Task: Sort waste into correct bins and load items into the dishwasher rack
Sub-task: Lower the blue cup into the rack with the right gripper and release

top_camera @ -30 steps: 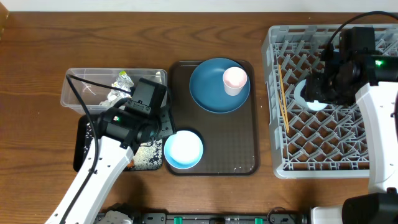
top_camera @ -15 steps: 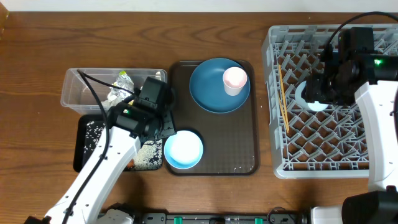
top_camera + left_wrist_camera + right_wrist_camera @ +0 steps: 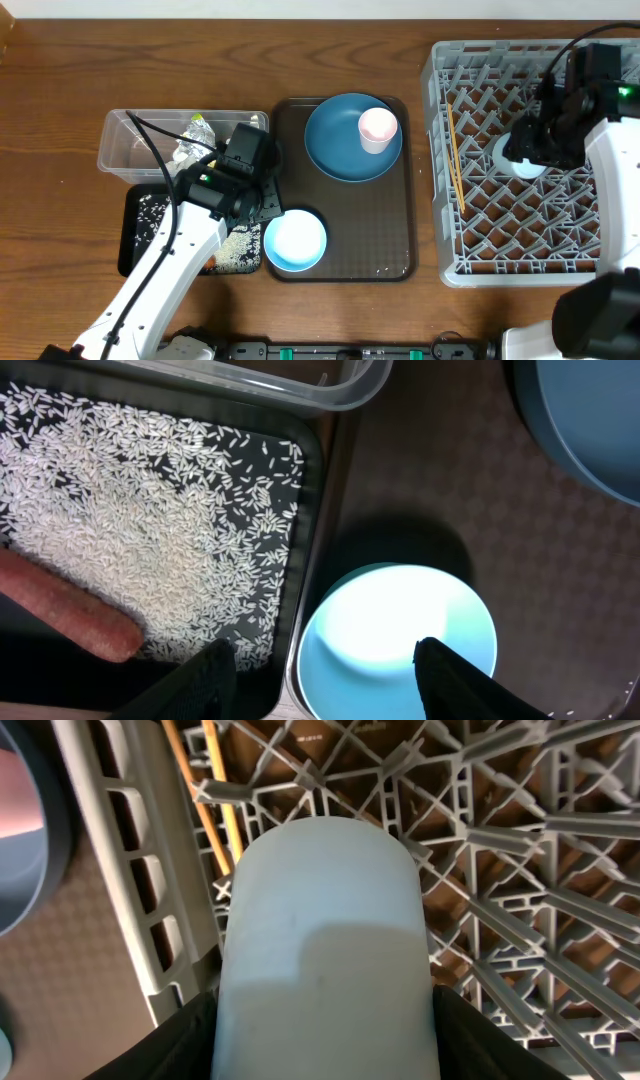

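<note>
Two kinds of job are here, and we think only one is more than half done.

The waste looks sorted. The tissue (image 3: 188,152) and wrapper (image 3: 198,126) lie in the tub (image 3: 120,150) at 9 o'clock. The rice (image 3: 130,510) and carrot (image 3: 70,615) lie in the black tray (image 3: 126,240) at 8 o'clock. We see no waste anywhere else.

The rack (image 3: 520,250) sits at 3 o'clock. The chopsticks (image 3: 456,160) lie in it, along its 9 o'clock side. The right gripper (image 3: 325,1050) pinches the blue cup (image 3: 325,940) between its fingers. It holds the cup over the rack near the middle, close to the chopsticks. We cannot tell if the cup touches the pegs, so we count it as not put down yet.

Three things are left on the brown tray (image 3: 370,230) in the middle. The plate (image 3: 335,145) is at its 12 o'clock end. The pink cup (image 3: 377,128) stands on the plate, at the plate's 3 o'clock edge. The bowl (image 3: 400,630) is at the tray's 7 o'clock corner.

The left gripper (image 3: 325,675) hangs low over the bowl with its fingers spread and nothing between them. One finger is above the black tray's edge and the other is above the bowl. We guess the bowl goes to the rack next, then the pink cup and the plate.
</note>
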